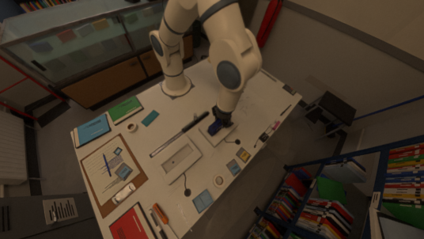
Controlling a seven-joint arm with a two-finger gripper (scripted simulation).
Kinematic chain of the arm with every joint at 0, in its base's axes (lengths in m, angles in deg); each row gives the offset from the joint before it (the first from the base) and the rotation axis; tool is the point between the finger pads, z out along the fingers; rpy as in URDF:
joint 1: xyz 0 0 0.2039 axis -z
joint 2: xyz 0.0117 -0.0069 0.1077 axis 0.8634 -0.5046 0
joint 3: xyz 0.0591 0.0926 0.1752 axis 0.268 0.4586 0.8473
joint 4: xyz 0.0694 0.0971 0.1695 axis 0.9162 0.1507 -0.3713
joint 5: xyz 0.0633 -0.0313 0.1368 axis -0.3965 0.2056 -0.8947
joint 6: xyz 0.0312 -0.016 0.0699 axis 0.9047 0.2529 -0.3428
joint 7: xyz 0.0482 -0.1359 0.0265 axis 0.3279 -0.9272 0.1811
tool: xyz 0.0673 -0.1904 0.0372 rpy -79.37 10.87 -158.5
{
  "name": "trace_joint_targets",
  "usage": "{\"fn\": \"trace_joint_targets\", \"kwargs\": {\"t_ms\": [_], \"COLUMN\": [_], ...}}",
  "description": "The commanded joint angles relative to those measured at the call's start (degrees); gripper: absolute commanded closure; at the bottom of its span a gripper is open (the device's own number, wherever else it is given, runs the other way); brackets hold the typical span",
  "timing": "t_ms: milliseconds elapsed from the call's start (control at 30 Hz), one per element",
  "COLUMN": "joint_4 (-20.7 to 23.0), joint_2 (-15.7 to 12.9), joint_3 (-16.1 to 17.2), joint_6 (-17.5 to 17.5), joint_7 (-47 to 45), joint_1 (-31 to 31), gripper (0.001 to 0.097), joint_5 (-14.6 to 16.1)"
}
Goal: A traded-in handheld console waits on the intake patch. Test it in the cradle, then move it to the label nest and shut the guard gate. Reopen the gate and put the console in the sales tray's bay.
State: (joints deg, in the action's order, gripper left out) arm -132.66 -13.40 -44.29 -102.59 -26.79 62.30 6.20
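The blue handheld console (214,127) sits on a small white square pad (218,132) right of the table's middle, and I still grip it with my gripper (220,122), which reaches straight down onto it. To the left lies a larger white rectangular tray with a sunken bay (180,159). A long thin rail with a dark bar (182,132) runs diagonally behind the two. The console's upper part is hidden by my fingers.
Behind the table stands a glass display counter (75,47) with wooden cabinets. A clipboard (112,173), blue and green books, tape rolls, small cards and a red book (128,227) lie about the tabletop. Shelves of coloured folders (336,205) stand to the right.
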Motion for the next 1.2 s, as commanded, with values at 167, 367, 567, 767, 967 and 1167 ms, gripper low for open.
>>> {"fn": "trace_joint_targets", "kwargs": {"t_ms": [167,367,567,767,967,1167], "joint_4": [0.05,0.05,0.06,0.21,0.73,1.5], "joint_2": [0.07,0.07,0.07,0.3,1.04,2.03], "joint_3": [-0.01,-0.01,-0.01,-0.01,-0.04,-0.09], "joint_6": [0.0,0.0,0.0,-0.39,-1.66,-3.4], "joint_7": [0.0,0.0,0.0,-0.01,-0.04,-0.08], "joint_1": [0.0,0.0,0.0,0.0,-0.02,-0.04], "gripper": [0.0416,0.0381,0.0381,0.0381,0.0381,0.0381], "joint_5": [0.0,0.0,0.0,-0.01,-0.04,-0.09]}}
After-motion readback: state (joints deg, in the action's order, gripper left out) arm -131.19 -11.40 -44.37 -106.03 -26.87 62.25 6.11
